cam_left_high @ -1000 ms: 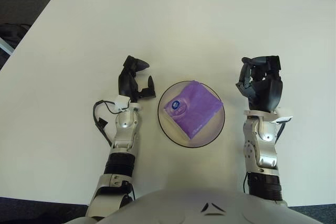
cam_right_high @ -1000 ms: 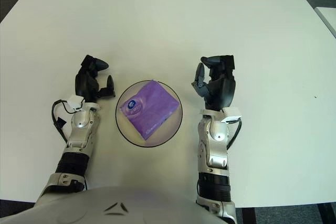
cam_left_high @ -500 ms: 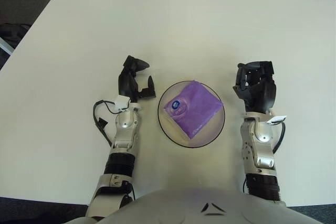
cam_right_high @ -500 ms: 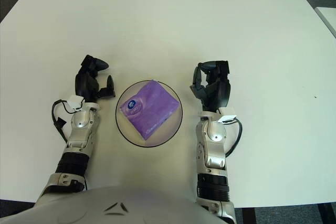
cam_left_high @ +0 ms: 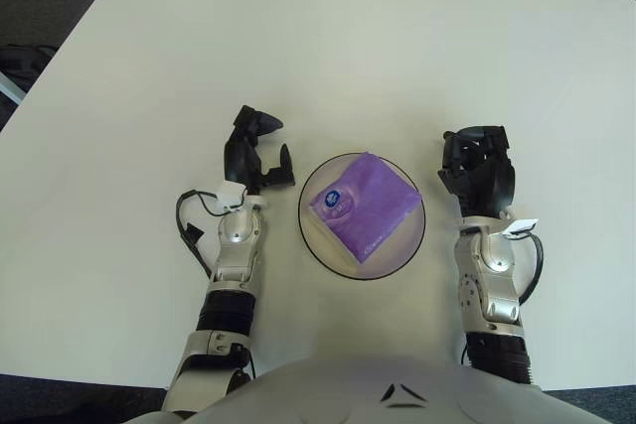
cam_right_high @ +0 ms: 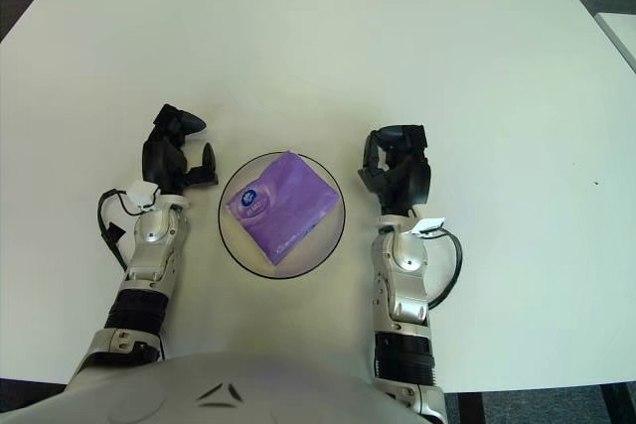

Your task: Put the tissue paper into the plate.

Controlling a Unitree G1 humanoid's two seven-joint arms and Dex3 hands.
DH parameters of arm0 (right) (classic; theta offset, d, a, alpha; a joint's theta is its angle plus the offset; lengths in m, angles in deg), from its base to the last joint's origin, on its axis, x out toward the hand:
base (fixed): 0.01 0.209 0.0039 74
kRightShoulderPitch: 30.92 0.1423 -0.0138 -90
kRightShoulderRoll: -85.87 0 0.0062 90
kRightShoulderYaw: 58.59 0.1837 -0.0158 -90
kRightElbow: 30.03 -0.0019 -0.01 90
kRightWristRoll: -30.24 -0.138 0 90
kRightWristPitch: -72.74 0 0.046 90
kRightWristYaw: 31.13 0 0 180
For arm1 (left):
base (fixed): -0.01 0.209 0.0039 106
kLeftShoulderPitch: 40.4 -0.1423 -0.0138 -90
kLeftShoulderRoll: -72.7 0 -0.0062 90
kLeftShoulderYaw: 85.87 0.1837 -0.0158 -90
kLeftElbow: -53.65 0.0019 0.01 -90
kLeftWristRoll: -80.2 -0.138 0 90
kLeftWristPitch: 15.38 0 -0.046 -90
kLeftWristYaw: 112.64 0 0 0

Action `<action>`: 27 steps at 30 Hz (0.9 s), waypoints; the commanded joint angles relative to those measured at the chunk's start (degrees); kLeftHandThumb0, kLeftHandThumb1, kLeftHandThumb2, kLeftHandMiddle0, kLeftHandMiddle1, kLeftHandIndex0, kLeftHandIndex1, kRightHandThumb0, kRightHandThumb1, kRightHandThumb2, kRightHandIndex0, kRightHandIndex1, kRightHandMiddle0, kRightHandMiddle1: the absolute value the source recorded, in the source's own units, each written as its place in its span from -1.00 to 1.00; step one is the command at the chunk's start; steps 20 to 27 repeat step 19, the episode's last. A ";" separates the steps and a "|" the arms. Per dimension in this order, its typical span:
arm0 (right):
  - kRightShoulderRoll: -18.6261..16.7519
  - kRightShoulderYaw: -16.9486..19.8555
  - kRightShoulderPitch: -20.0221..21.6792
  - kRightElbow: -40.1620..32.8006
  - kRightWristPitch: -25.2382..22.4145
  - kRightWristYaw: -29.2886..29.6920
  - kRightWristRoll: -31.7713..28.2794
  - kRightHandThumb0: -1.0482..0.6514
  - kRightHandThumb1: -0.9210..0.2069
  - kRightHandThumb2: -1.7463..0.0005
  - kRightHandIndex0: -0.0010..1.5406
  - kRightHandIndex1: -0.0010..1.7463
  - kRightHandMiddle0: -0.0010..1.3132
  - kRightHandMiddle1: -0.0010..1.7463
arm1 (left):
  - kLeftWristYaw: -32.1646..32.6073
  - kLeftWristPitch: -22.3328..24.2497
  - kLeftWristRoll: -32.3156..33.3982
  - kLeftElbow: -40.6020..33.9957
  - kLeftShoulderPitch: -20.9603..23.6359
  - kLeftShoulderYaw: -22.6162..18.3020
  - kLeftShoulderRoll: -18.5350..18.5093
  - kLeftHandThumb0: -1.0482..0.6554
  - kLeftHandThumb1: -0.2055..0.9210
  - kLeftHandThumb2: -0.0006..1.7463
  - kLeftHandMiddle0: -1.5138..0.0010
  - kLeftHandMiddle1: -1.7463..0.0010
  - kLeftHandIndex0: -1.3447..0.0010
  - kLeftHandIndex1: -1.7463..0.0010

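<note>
Now that the purple plastic-wrapped tissue paper pack (cam_left_high: 363,207) lies flat inside the shallow round glass plate (cam_left_high: 412,242) at the near centre of the white worktop (cam_left_high: 328,67), the placement appears complete. Over the last second the right robot hand (cam_left_high: 477,170) has lowered toward the table and kept its fingers curled inward; it holds nothing and sits just right of the plate, apart from it. The left robot hand (cam_left_high: 254,156) is unchanged, just left of the plate, fingers loosely spread and empty. This suggests only withdrawal remains.
</note>
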State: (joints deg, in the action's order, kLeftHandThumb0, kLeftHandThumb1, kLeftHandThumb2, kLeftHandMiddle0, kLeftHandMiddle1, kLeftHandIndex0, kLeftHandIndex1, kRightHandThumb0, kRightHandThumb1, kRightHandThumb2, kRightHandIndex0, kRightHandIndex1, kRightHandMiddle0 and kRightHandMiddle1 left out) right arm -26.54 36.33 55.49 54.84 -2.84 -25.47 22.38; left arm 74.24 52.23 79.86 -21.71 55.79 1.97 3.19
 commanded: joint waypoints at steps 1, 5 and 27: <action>-0.35 0.70 -0.39 1.77 -0.42 -0.59 -1.29 -0.19 -0.83 0.23 -0.40 0.44 -0.62 1.00 | -0.57 1.49 -0.06 5.16 -7.19 0.31 0.45 0.22 -0.54 0.86 -0.10 -0.96 0.17 -1.00; -0.42 1.21 0.02 4.37 0.14 -1.03 -1.61 -0.20 -0.73 0.15 -0.38 0.46 -0.57 1.00 | -0.14 2.34 -0.44 4.72 -7.31 0.33 0.45 0.22 -0.53 0.85 -0.10 -0.95 0.17 -1.00; -0.30 2.21 1.24 11.94 3.75 -2.14 -0.97 -0.20 -0.74 0.15 -0.38 0.50 -0.58 1.00 | 0.34 2.40 -1.27 3.44 -8.36 0.69 0.62 0.22 -0.52 0.84 -0.10 -0.95 0.18 -1.00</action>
